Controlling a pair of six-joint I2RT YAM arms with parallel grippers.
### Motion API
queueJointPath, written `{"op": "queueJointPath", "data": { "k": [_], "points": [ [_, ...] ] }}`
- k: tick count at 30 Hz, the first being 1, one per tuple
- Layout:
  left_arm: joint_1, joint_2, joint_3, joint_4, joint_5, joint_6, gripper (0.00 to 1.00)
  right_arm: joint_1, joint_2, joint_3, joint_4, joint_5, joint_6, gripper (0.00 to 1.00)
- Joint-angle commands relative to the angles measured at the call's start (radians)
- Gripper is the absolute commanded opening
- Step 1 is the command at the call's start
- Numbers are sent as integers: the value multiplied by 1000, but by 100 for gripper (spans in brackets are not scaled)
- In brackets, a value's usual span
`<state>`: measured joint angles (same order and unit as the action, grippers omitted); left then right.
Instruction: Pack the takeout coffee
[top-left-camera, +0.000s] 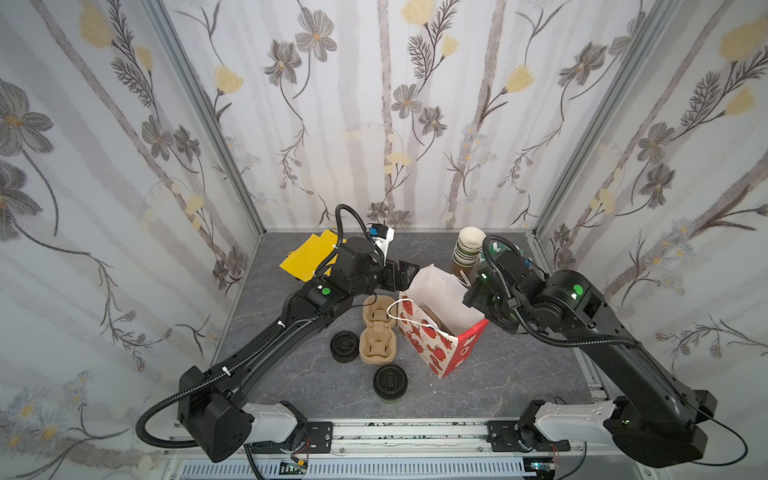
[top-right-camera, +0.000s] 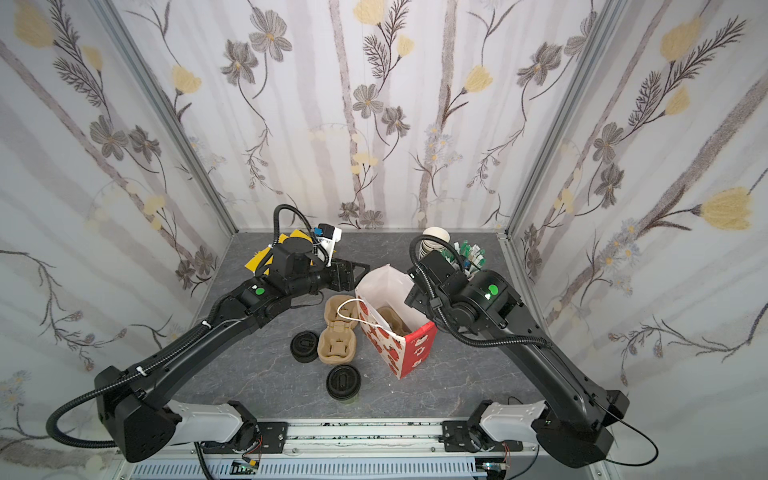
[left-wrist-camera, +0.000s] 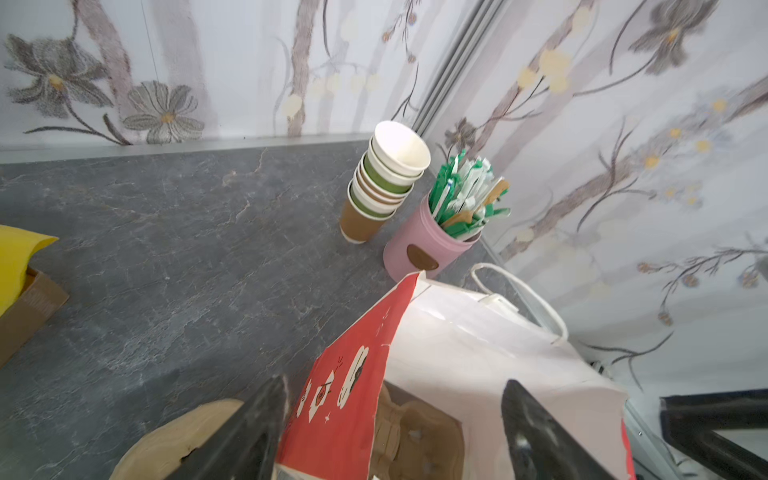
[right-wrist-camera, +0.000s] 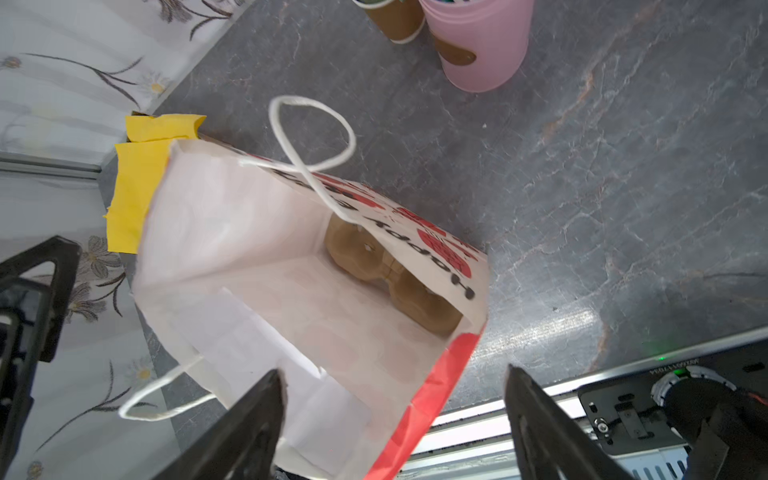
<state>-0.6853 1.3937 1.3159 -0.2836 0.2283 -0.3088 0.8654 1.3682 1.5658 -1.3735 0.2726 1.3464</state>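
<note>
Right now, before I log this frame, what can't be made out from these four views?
takeout coffee: both top views look down on its lid; its sides barely show. Outside both wrist views.
tray inside the bag: in the right wrist view, the bag's wall covers part of it.
pink holder: the right arm covers its body in both top views.
yellow sheets: the left arm covers part in both top views.

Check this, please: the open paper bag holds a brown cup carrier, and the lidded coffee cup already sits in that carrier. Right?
One part is wrong. The paper bag holds a brown cup carrier, but the right wrist view shows it empty. The lidded coffee cup stands on the table outside the bag, in both top views.
</note>
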Motion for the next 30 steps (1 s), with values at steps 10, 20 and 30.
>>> {"op": "queueJointPath", "data": {
  "k": [10, 20, 30],
  "points": [
    [-16, 174, 178, -209, 12, 269, 77, 29, 67, -72, 17, -32, 278, 74],
    [-20, 216, 221, -210, 20, 263, 70, 15, 40, -135, 17, -50, 272, 56],
    [-20, 216, 221, -210, 11, 260, 69, -5, -38, -154, 17, -33, 233, 35]
  ]
}}
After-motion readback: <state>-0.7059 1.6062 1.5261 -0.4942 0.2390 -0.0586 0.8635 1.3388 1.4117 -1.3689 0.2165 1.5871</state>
